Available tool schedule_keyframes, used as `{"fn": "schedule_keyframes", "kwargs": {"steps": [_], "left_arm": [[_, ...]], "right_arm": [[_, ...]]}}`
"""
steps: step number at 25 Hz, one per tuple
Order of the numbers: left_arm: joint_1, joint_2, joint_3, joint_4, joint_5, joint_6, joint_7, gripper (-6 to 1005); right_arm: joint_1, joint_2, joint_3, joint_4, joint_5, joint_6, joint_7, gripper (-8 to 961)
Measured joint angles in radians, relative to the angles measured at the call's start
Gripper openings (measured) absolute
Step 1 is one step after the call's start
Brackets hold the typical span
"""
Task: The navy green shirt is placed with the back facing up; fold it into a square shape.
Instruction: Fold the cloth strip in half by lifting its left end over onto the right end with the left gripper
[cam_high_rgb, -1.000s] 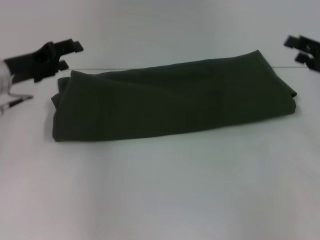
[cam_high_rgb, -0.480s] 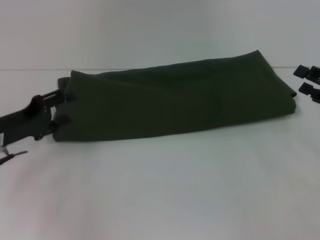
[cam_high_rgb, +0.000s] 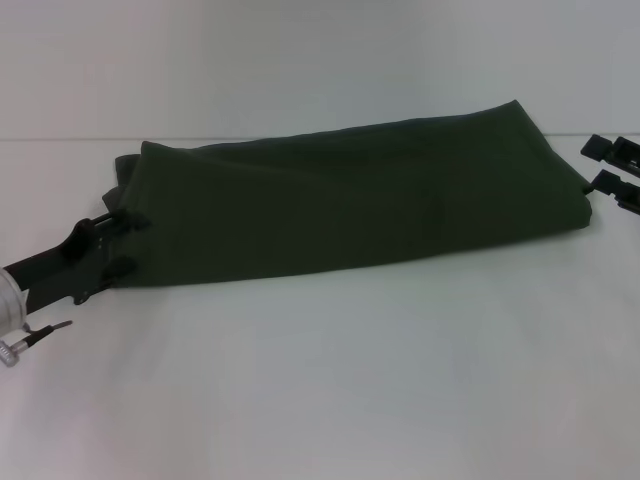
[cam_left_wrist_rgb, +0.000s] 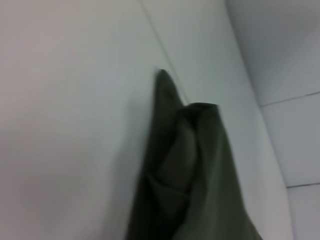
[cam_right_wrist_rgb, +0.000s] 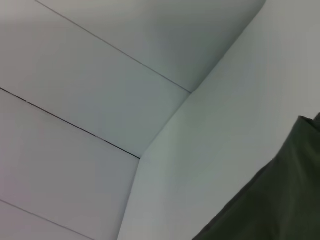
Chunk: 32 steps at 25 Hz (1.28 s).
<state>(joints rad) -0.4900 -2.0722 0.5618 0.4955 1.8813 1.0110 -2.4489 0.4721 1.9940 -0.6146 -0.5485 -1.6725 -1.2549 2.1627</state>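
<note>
Lying across the white table (cam_high_rgb: 320, 380): one shirt (cam_high_rgb: 350, 200), folded to a long band, plain dark olive cloth, soft and matte, layered at its ends. Ran lengthwise from near left to far right, the right end reaching farther back; sat in the table's far half, by the back wall. Showed rounded folds and a narrow point at the left end in the left wrist view (cam_left_wrist_rgb: 185, 165); only a dark corner in the right wrist view (cam_right_wrist_rgb: 270, 205). Counted two grippers, both black and angular. Left gripper (cam_high_rgb: 122, 243) sat low at the shirt's left end, jaws apart, one finger (cam_high_rgb: 128, 221) over the hem and one by the lower corner, fingertips touching the cloth; grip on the cloth could not be told. Right gripper (cam_high_rgb: 608, 165) hung just beside the shirt's right end, jaws parted, holding nothing. Table plain, smooth, pale.
</note>
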Motion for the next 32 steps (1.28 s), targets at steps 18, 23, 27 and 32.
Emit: {"fn": "schedule_keyframes", "kwargs": {"steps": [18,23,27,32], "left_arm": [[0.081,0.073,-0.005,0.001,0.024,0.159,-0.136,750],[0.061,0.072,0.002,-0.027,0.024,0.125,-0.137,750],[0.05,0.071,0.004,-0.045,0.025,0.105,-0.137,751],[0.039,0.067,0.01,-0.054,0.034,0.084,-0.137,751]], "right_arm": [[-0.01,0.001,0.021,0.006,0.006,-0.008,0.008,775],[-0.012,-0.001,0.021,0.006,0.005,-0.009,0.011,776],[-0.015,-0.002,0.024,0.013,0.005,-0.009,0.012,775],[-0.015,-0.006,0.03,0.021,0.005,-0.008,0.012,775]]}}
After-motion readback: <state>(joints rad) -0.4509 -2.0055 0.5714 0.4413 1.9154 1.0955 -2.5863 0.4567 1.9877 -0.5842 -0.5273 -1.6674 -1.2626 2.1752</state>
